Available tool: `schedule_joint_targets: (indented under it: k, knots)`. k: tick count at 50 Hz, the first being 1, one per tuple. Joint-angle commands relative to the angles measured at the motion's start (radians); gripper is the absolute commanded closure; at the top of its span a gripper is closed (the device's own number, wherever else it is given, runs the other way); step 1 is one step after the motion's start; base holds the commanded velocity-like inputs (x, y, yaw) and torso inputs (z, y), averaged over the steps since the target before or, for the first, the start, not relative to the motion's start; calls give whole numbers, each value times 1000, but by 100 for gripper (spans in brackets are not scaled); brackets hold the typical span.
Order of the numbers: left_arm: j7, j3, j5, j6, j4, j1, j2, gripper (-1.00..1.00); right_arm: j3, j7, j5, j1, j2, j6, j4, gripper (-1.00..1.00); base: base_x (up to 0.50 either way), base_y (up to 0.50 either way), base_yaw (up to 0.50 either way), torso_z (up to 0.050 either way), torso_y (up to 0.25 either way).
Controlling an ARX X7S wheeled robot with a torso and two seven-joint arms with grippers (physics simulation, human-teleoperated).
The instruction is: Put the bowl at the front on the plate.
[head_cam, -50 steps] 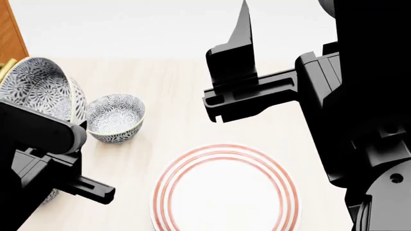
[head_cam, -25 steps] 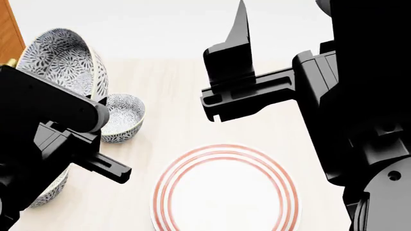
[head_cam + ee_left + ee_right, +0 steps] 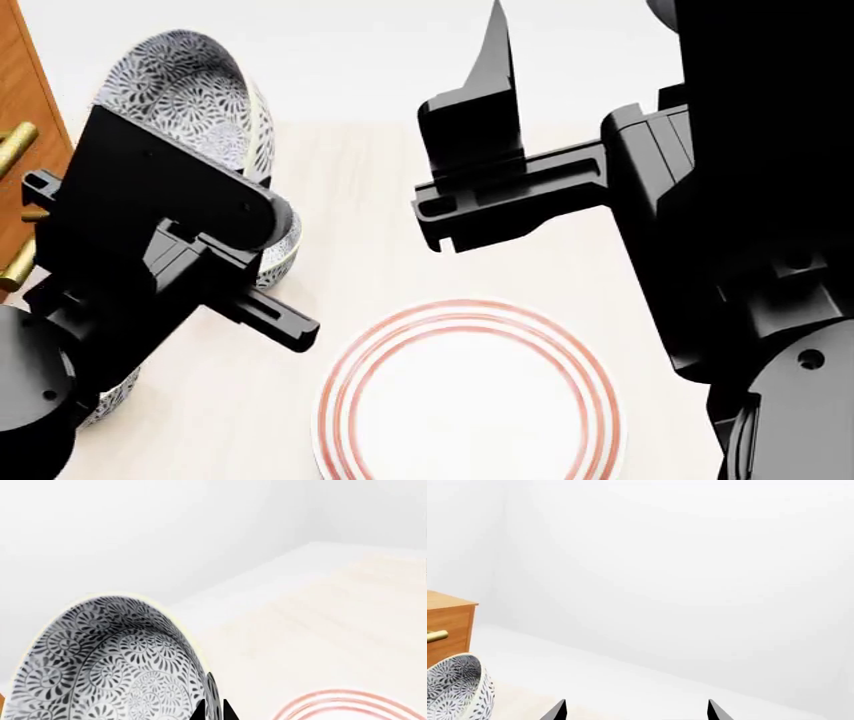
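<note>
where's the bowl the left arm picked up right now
In the head view the bowl is tilted in the left gripper, off the table at upper left, left of the plate.

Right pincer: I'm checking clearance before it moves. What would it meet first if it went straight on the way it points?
Nothing, as far as the right wrist view shows. The right pincer is open and aimed at bare white background. The patterned bowl sits well off to one side. Depth is unclear.
</note>
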Motion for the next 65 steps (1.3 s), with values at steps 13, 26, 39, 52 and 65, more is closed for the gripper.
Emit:
schedule_joint_targets:
  k: [13, 26, 39, 52, 65]
  knots:
    - [125, 154, 218, 87, -153, -72, 69, 100, -11, -10, -4, 17, 1, -5, 7, -100, 0, 0, 0, 0, 0]
    - [152, 208, 294, 130, -267, -91, 119, 100, -21, -12, 0, 35, 1, -3, 15, -100, 0, 0, 0, 0, 1]
    - [159, 281, 390, 189, -350, -84, 152, 100, -32, 9, 26, 51, 4, -4, 11, -100, 0, 0, 0, 0, 1]
    - [153, 329, 451, 223, -420, -75, 180, 100, -36, 14, 32, 49, 10, -11, 4, -100, 0, 0, 0, 0, 1]
    - [144, 358, 471, 230, -442, -67, 219, 100, -46, 20, 46, 65, 10, -11, 4, -100, 0, 0, 0, 0, 0]
